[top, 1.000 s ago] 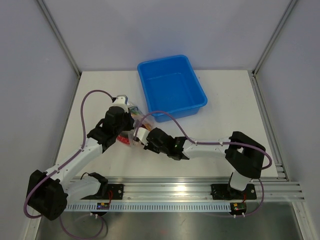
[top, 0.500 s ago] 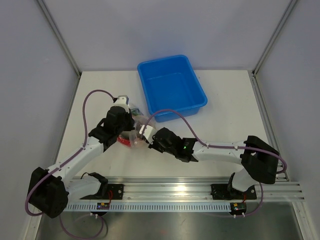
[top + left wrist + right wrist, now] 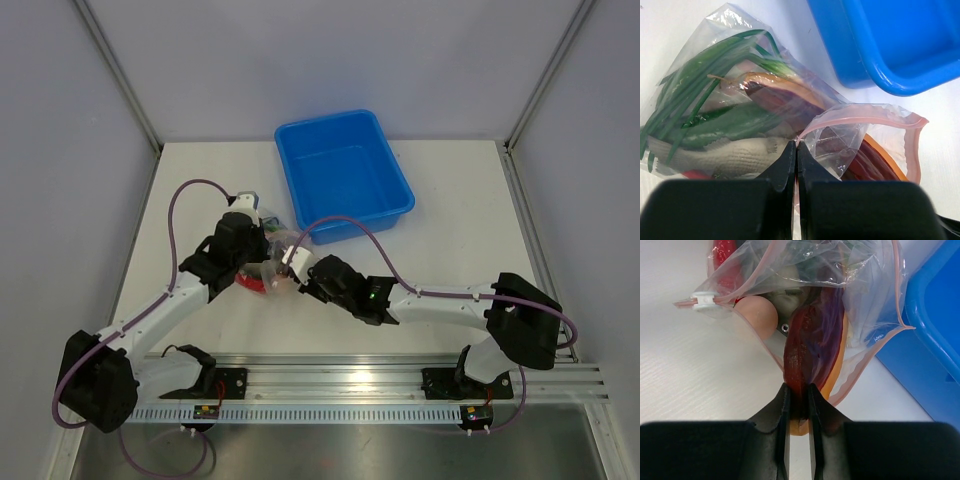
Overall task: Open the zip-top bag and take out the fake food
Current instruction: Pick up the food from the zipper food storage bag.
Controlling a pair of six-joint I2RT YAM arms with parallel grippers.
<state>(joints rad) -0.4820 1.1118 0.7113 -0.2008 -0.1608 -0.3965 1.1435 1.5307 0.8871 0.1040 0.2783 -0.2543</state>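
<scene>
Right gripper [image 3: 799,390] is clamped on the near tip of a dark red hot dog, one piece of the fake food [image 3: 730,127]. The hot dog's long axis runs straight ahead from the fingers into the zip-top bag [image 3: 865,285], whose pink-edged mouth gapes toward this gripper. Left gripper [image 3: 796,148], fully closed, pinches the bag's film beside the mouth. Blue tub [image 3: 935,350] lies ahead and to the right. Drawing straight back along that axis looks like the next move.

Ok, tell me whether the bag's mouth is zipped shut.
No, the zip-top bag gapes open at its pink strip, where the right gripper pinches a dark red piece.
</scene>
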